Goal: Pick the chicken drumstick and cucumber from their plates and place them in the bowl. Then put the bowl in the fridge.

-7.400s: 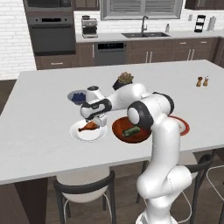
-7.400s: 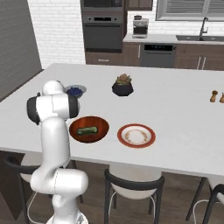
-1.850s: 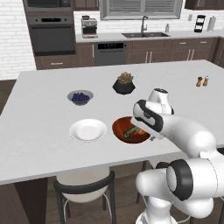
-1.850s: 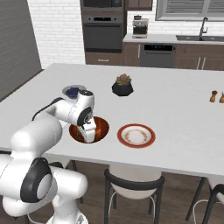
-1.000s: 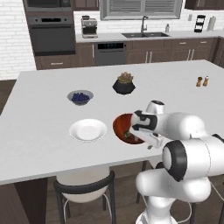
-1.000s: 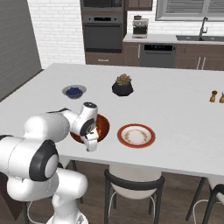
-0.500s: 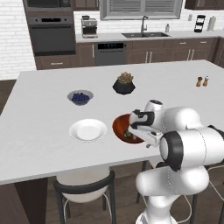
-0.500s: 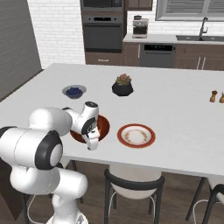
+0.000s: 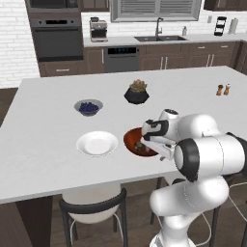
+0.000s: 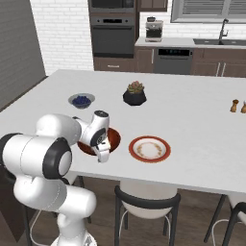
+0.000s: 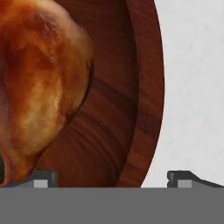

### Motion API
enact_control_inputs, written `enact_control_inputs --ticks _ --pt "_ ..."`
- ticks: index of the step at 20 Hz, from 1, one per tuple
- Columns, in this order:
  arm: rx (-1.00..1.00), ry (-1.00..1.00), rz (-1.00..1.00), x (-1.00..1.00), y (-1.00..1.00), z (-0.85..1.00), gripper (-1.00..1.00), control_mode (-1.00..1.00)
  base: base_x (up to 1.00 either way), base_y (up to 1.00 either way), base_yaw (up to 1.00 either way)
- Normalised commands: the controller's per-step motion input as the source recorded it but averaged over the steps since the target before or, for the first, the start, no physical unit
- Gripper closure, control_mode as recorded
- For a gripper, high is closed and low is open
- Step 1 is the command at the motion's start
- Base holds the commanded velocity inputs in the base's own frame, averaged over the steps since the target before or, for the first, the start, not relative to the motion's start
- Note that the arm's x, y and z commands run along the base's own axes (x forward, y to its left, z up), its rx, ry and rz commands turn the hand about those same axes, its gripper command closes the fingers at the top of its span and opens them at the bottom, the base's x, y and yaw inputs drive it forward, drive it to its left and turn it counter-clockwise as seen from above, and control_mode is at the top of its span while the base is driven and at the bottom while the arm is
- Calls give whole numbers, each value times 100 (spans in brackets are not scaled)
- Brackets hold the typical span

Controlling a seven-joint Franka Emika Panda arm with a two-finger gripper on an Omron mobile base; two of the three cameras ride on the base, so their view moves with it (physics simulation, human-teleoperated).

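Gripper [image 11: 112, 177] jaws stand apart, holding nothing. Chicken drumstick [image 11: 39, 87] lies inside the wooden bowl [image 11: 131, 100] near the island's front edge. Risk: a careless retreat could clip the rim and shift the bowl.

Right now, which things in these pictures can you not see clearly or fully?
- Cucumber: left base view, mostly behind the pincer.
- Drumstick: hand view, cut by the top and left edges.
- Bowl: right base view, contents hidden by the arm.
- Shakers: left base view, too small to tell apart.
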Motion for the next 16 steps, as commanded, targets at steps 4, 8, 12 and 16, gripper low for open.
enact_control_inputs --ticks 4,8,12,16 --pt "0 -10 -2 12 1 -7 -100 -100 0 0 0" --pt "0 -11 -5 9 0 -13 -100 -100 0 0 0" --pt "0 -10 -6 7 3 -18 -100 -100 0 0 0" --pt "0 -3 -6 8 3 -18 100 -100 0 0 0"
